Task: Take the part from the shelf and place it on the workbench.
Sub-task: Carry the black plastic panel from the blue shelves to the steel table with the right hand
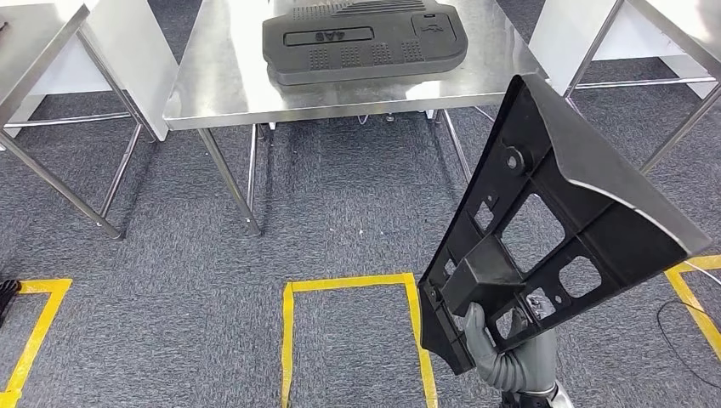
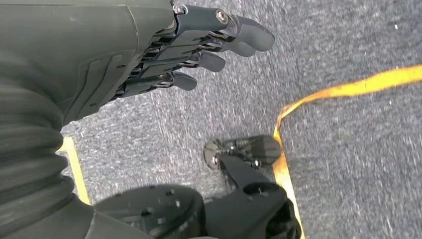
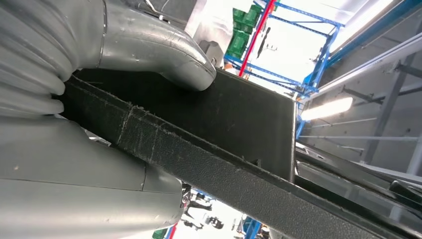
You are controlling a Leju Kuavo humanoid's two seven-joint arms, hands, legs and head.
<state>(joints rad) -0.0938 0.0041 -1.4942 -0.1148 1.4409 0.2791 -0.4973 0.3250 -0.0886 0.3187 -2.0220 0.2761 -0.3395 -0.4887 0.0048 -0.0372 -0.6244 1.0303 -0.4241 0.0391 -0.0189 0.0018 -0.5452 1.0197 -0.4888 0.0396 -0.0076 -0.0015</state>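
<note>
Head view: right hand (image 1: 503, 344) low at the frame's bottom edge, wrist cut off, grey fingers wrapped round the lower end of a large black plastic bracket-like part with ribs and cut-out windows (image 1: 544, 221). Held aloft, tilted, upper end leaning toward the right, in front of and below the near edge of the stainless steel surface (image 1: 221, 85). Part well apart from that surface, not resting on anything. On the surface, a dark moulded panel with raised lettering (image 1: 366, 38), far edge cut off by the top of the frame. Below, grey carpet (image 1: 170, 272) marked with yellow tape squares (image 1: 353, 285), partly hidden behind the part.

Right wrist view: much closer, thick grey thumb (image 3: 164, 55) pressed on a flat textured black face of the part (image 3: 239, 114), edge rough with flash; fingers behind hidden. Beyond, blue racking (image 3: 308, 45) and bright ceiling lights, blown out.

Left wrist view: left hand (image 2: 199, 50) hanging over the carpet, dark fingers straight and slightly spread, holding nothing. Yellow tape (image 2: 348, 89) blurred.
</note>
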